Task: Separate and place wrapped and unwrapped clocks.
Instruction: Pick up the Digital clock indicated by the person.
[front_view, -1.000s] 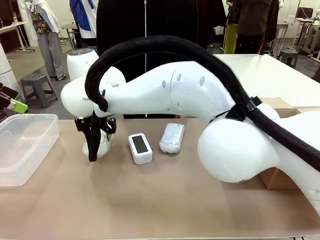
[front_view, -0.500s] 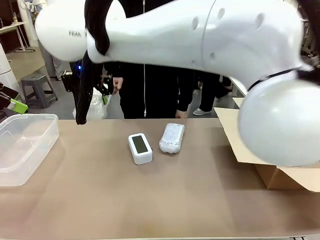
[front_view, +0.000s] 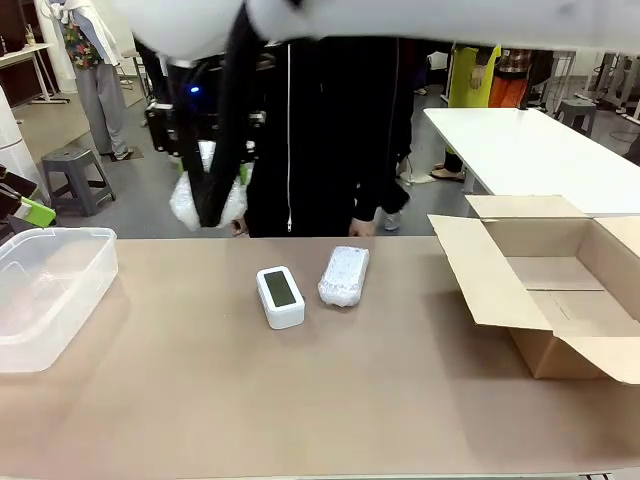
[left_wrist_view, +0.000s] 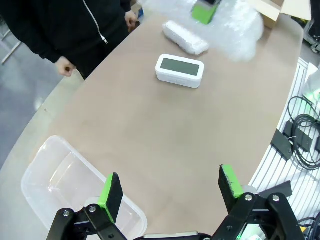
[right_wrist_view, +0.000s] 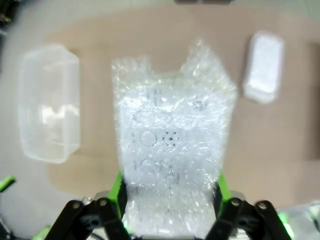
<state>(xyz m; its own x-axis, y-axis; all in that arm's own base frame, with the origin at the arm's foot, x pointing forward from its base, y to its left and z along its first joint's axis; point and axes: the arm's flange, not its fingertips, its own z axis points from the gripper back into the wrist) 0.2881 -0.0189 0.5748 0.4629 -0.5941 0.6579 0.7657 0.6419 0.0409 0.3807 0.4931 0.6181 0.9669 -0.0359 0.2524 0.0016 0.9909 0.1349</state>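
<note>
Grey floor (front_view: 130, 205), small grey stool (front_view: 72, 160) (far left), long white table (front_view: 520, 150) at right, brown tabletop (front_view: 330, 390) in front

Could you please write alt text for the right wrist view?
The right pincer grips a bubble-wrapped bundle above the brown table. Below lie a clear plastic tub at left and a second wrapped bundle at upper right.

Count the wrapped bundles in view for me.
2. One bundle is held in the right end effector, raised above the table. The other bundle lies on the table, right of the clock. None looks hidden.
</note>
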